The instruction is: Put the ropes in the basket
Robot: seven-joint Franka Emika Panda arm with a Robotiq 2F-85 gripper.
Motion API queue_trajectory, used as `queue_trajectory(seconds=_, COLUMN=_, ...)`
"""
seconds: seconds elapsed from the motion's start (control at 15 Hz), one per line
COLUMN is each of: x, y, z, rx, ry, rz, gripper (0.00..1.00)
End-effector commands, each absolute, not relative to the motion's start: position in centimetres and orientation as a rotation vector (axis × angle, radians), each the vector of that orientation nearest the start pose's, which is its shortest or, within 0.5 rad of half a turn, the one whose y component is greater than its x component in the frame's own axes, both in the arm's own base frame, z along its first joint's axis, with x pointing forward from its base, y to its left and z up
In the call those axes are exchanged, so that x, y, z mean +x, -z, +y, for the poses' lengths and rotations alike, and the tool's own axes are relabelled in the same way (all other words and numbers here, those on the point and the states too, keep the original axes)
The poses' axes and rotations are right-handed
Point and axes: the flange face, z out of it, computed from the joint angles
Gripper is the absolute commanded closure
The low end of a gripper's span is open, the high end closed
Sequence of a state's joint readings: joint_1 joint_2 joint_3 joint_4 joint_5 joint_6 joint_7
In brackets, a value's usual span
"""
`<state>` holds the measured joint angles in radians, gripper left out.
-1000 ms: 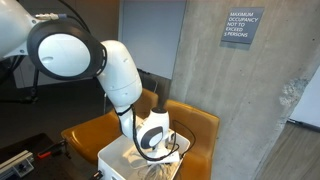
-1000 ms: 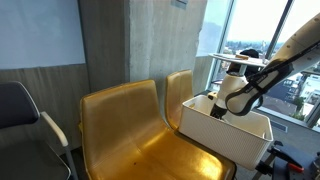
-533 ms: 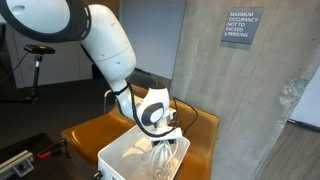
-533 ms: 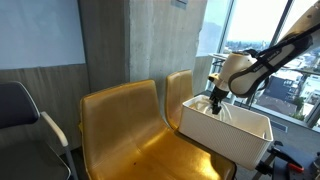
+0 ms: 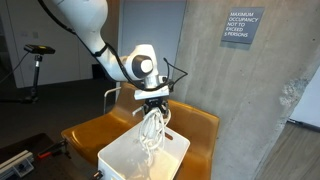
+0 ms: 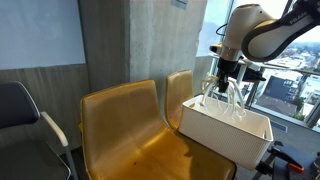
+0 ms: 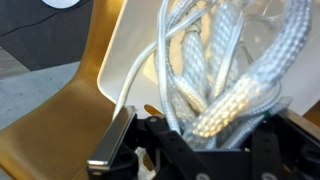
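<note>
Well off to the left of the end effector (image 5: 152,102) in an exterior view, a camera on a black stand (image 5: 37,50) stands in the dim background. Nearer, the mustard-yellow bench (image 5: 85,130) with its moulded seats spreads out below and to the left. The white basket (image 5: 122,160) sits on the bench directly beneath the end effector. The end effector points down at a tilt with its fingers clenched on a bundle of pale braided ropes (image 5: 152,130). These hang as a loose bunch of loops, and their lowest parts reach down well below the basket's rim; whether they touch the inside cannot be told. To the right rises a concrete pillar (image 5: 215,90), with a grey sign (image 5: 241,27) high on it. In an exterior view from another side, a black office chair (image 6: 15,105) stands far left of the end effector (image 6: 222,82). The bench (image 6: 120,125) fills the middle. The basket (image 6: 215,128) rests on its right-hand seat, with the ropes (image 6: 222,100) dangling into its open top from the closed fingers. In the wrist view the bench (image 7: 50,130) shows at left and the basket's white wall (image 7: 135,50) beside it. The ropes (image 7: 220,70) crowd the frame, gripped in the end effector (image 7: 200,130) at the bottom edge.
</note>
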<state>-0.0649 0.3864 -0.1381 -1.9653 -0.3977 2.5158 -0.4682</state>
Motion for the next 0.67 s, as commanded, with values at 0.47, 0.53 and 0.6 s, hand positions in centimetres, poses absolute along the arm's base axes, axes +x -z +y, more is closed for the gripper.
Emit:
queue_trajectory(seconds=0.47, x=61.0, y=-45.7, z=11.0, rx=-3.374, ry=0.224, rz=-0.934, gripper=1.00)
queue_trajectory(seconds=0.53, x=60.8, y=-45.6, z=13.2, rx=-3.360, ry=0.229, rz=-0.941, gripper=1.00)
queue_trajectory(seconds=0.6, x=60.7, y=-44.4, z=15.6, rx=-3.347, ry=0.237, rz=-0.944, gripper=1.00)
